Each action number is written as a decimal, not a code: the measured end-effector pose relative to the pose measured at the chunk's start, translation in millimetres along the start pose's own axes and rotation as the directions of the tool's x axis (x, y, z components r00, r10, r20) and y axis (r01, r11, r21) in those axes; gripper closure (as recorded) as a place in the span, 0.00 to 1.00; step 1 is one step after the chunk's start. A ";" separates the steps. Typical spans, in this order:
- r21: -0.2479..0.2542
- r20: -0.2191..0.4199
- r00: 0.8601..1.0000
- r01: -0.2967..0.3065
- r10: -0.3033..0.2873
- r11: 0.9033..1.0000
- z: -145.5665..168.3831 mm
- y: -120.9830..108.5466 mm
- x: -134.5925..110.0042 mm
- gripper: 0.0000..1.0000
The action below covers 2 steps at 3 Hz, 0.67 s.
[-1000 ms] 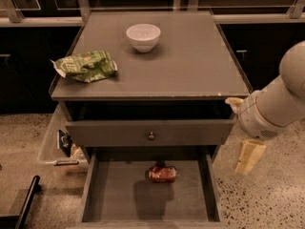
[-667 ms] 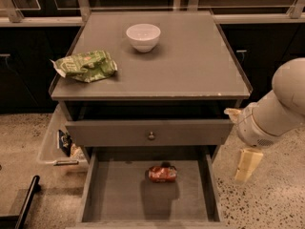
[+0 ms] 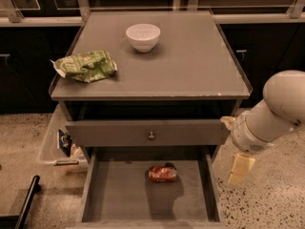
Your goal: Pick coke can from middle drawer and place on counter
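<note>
Lying on its side at lower centre of the frame, the can (image 3: pixel 162 173) is resting on the floor of the drawer (image 3: pixel 119 194), towards the back. The drawer is standing pulled out, and this is leaving the can exposed from above. At lower right the gripper (image 3: pixel 240 169) is hanging outside the drawer's right wall, over the speckled ground and well apart from the can. It is released, and nothing is showing in its grasp. It is probably sitting off to the side so that the arm can come in over the low wall. Above the can, the closed drawer front (image 3: pixel 109 133) is overhanging the back of the opening, so a reach is likely calling for a steep descent. Farther up, the counter (image 3: pixel 190 66) is carrying a green bag (image 3: pixel 85 66) at left and a white bowl (image 3: pixel 143 36) at upper centre, while its right half is offering room for the can.
</note>
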State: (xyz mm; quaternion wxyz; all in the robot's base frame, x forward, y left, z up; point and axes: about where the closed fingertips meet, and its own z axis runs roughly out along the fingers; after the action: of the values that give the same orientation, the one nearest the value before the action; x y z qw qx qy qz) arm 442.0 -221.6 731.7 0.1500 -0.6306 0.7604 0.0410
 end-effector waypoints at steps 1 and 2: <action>-0.040 0.030 0.999 -0.035 0.036 0.999 52.7 5.0 6.9 0.00; -0.033 0.057 0.998 -0.034 0.036 0.999 95.0 7.8 10.4 0.00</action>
State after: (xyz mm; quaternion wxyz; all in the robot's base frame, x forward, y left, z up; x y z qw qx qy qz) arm 449.5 -206.0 637.4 0.1609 -0.6180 0.7660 0.0738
